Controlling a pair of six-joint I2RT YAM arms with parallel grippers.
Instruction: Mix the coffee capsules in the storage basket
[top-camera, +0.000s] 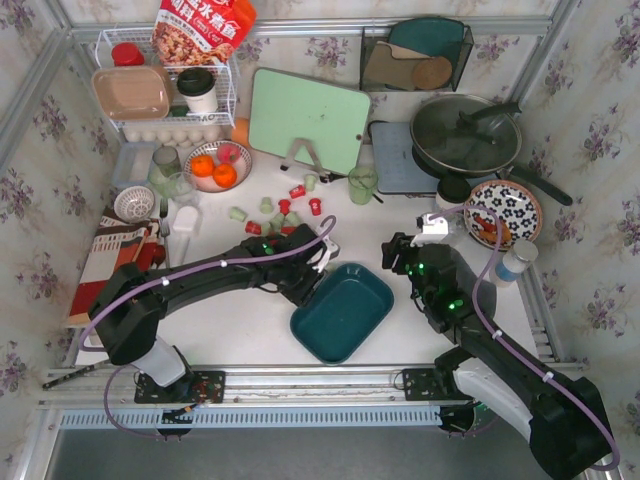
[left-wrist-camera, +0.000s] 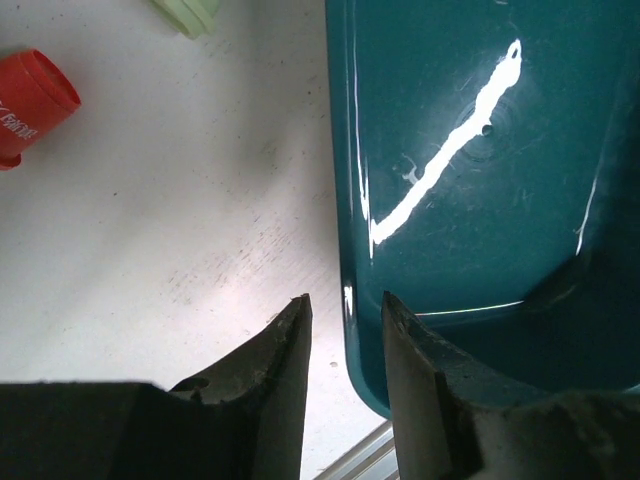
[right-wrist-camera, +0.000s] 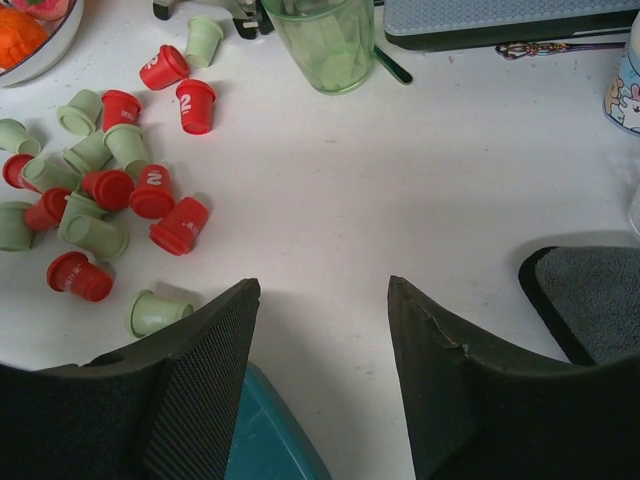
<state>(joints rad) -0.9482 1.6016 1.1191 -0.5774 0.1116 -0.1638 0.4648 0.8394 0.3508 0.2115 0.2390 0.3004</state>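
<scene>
The storage basket (top-camera: 340, 310) (left-wrist-camera: 470, 150) is a dark teal bin, empty, near the table's front centre. My left gripper (top-camera: 318, 262) (left-wrist-camera: 347, 300) sits at its upper-left corner with narrow jaws astride the rim, one finger outside over the table and one inside, not yet shut on it. Several red and pale green coffee capsules (top-camera: 283, 215) (right-wrist-camera: 110, 190) lie scattered on the white table beyond the basket. A red capsule (left-wrist-camera: 30, 100) and a green one (left-wrist-camera: 190, 12) lie left of the rim. My right gripper (top-camera: 400, 250) (right-wrist-camera: 322, 285) hovers open and empty, right of the basket's corner (right-wrist-camera: 270, 440).
A green glass cup (top-camera: 362, 183) (right-wrist-camera: 320, 40) stands behind the capsules. A bowl of oranges (top-camera: 217, 165) is at the left, with a wire rack (top-camera: 165, 90) behind it. A lidded pan (top-camera: 465, 135), a patterned plate (top-camera: 503, 212) and a bottle (top-camera: 515, 262) are on the right.
</scene>
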